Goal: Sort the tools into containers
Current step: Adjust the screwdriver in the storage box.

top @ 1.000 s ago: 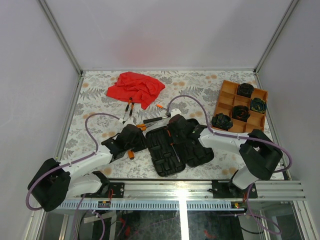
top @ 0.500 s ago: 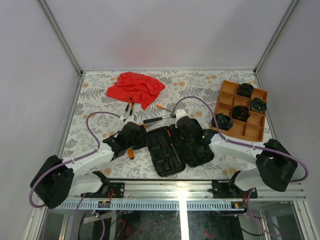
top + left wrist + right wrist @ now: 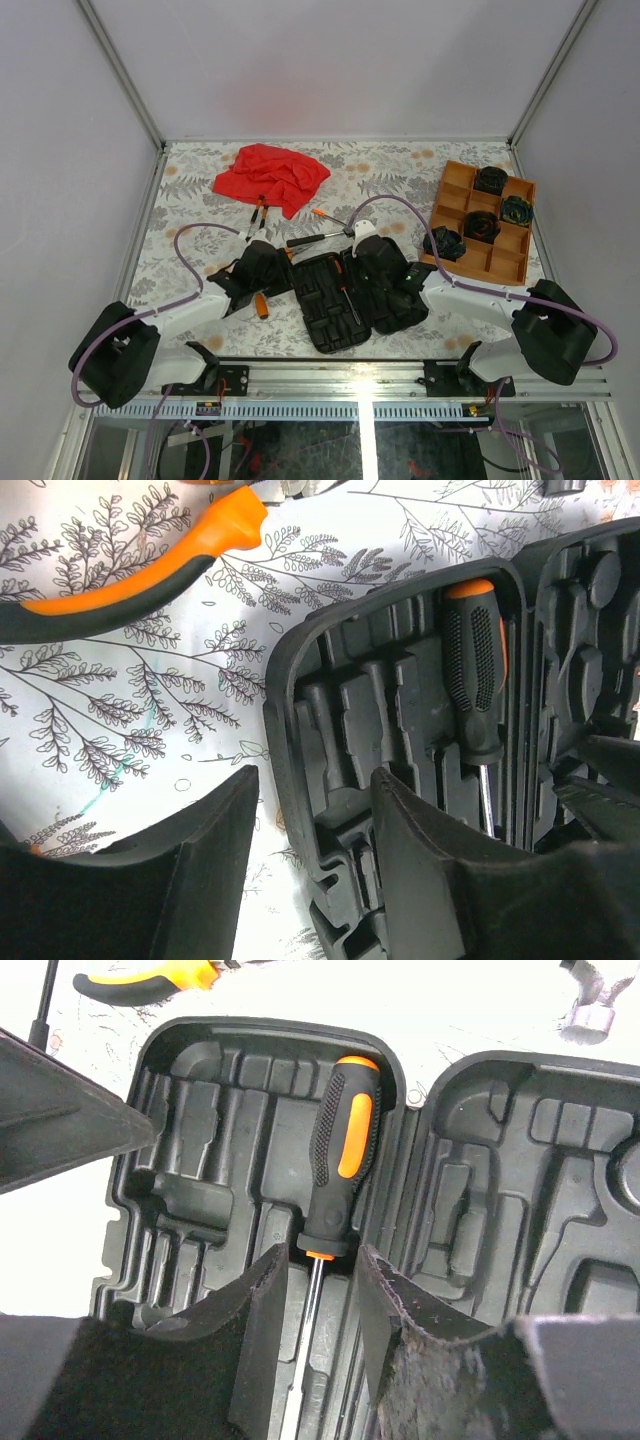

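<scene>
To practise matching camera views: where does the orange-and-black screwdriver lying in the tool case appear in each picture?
Top external: screwdriver just below centre, in the case's left half by the hinge.
Left wrist: right of centre, its handle pointing up.
Right wrist: centre, handle up, shaft running to the bottom edge.
Shared landmark: the black tool case.

The left arm [image 3: 185,310] and right arm [image 3: 470,292] reached low from their near bases toward the middle, wrists angled down. The left claw [image 3: 318,780] and right claw [image 3: 322,1258] hung close together, jaws parted, gripping nothing.
</scene>
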